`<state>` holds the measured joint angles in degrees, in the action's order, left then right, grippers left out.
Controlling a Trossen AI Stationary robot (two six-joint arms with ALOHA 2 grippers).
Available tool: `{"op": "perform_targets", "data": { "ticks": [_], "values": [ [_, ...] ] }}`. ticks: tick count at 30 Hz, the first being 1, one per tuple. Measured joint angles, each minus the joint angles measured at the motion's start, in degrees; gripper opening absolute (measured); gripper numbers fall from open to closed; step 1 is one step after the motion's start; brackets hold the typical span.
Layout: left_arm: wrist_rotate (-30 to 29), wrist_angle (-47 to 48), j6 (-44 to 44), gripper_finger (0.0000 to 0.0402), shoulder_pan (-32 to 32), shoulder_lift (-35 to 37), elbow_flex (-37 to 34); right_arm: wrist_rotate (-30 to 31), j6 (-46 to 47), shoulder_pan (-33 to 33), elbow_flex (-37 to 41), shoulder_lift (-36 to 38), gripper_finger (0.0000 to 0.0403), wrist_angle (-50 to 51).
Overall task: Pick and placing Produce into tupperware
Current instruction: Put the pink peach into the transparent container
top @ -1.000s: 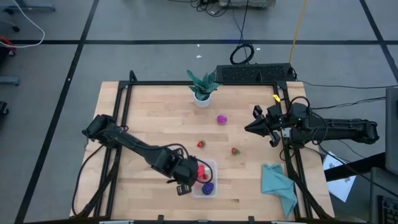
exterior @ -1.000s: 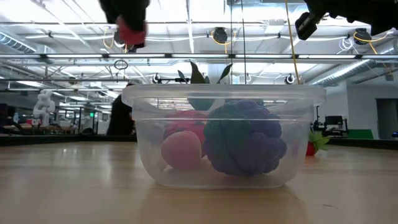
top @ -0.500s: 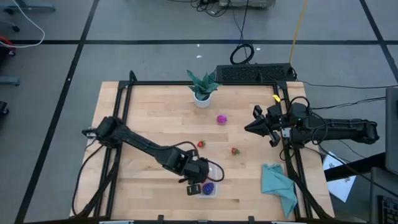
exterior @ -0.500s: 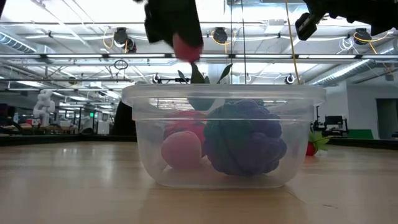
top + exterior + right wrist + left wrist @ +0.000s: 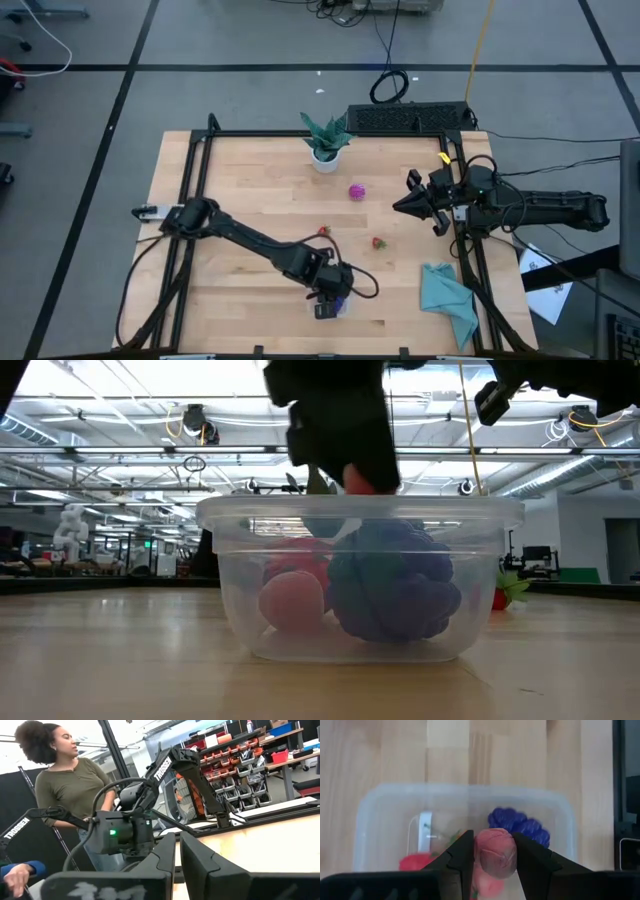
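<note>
left gripper (image 5: 492, 857) fingers clamped on a pinkish-red toy fruit (image 5: 496, 855), over the small clear rectangular plastic tupperware (image 5: 380, 815) near the desk's front edge | inside: dark purple berry cluster (image 5: 517, 822), red piece (image 5: 415, 862) | right gripper (image 5: 400, 206) fingers closed, empty, at right edge

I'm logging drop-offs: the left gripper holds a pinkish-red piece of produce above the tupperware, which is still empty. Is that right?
Not quite. The left gripper does hold the pinkish-red piece above the tupperware, but it is not empty: the left wrist view shows a dark purple piece and a red piece already inside.
</note>
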<state>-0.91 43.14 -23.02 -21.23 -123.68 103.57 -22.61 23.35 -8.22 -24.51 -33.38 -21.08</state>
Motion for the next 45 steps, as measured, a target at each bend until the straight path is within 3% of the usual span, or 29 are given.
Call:
{"op": "perform_targets", "data": {
  "ticks": [7,45],
  "values": [
    [0.2,0.6,2.4,0.0120,0.4,-3.0,3.5,0.0,0.0,0.0,0.0,0.0,0.0018,0.5],
    [-2.1,1.3,4.8,0.0120,2.2,-4.9,3.3,0.0,1.2,0.0,0.0,0.0,0.0018,0.8]
  ]
}}
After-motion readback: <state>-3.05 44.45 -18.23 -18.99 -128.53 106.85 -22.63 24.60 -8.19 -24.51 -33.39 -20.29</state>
